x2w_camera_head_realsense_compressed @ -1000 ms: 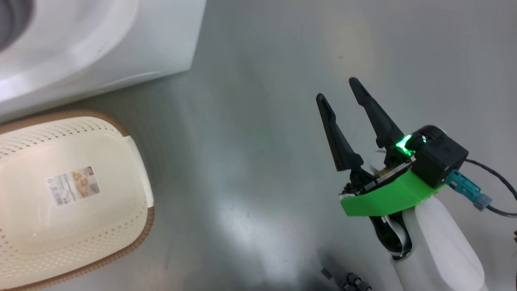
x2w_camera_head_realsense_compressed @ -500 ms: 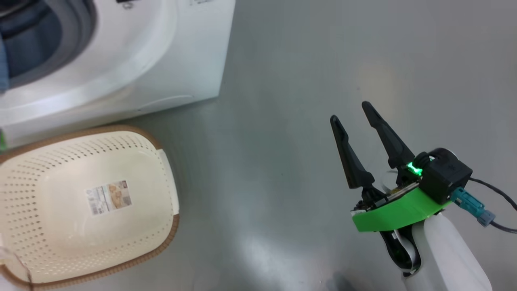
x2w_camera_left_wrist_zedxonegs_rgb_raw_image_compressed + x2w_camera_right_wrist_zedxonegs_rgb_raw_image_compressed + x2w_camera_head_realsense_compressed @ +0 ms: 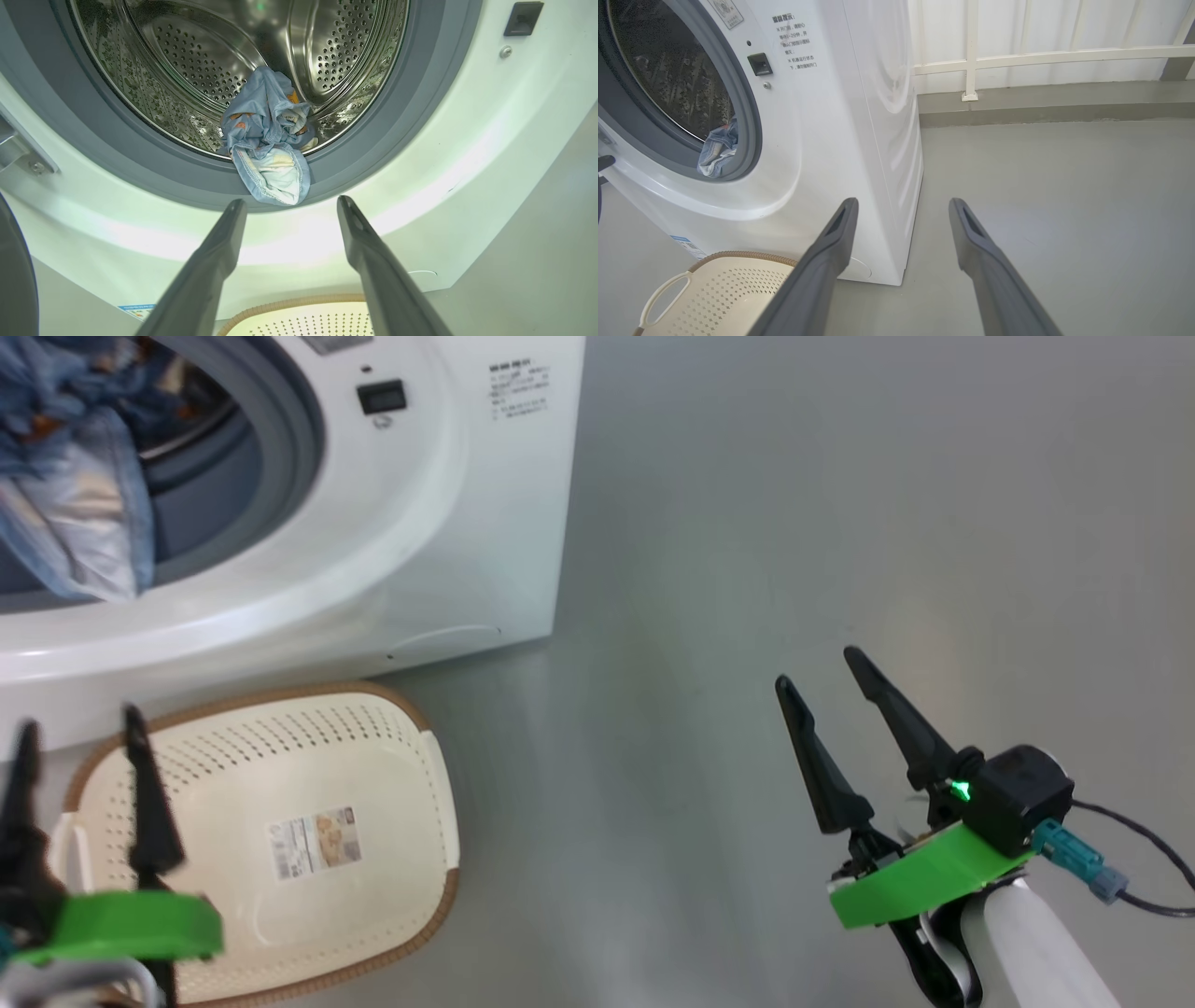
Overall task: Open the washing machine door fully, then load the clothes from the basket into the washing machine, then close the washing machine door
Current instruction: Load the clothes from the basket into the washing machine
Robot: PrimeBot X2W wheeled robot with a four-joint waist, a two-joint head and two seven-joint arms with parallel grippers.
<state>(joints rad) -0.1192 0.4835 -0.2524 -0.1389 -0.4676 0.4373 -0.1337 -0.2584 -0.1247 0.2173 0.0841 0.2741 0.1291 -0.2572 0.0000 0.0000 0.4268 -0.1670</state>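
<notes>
Light-blue bear-print clothes (image 3: 268, 154) overhang the grey rubber gasket (image 3: 383, 135) just ahead of our left gripper (image 3: 290, 201); right gripper (image 3: 817, 667) farther, both jaws spread

The box-shaped washing machine (image 3: 859, 140) is white. Light-blue fabric clothes (image 3: 266, 135) bear orange prints. The perforated plastic basket (image 3: 373, 756) is cream, brown-rimmed.

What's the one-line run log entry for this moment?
washing machine: open | clothes: in drum, one hanging over gasket | basket: no clothes seen | left gripper: open, empty | right gripper: open, empty
</notes>
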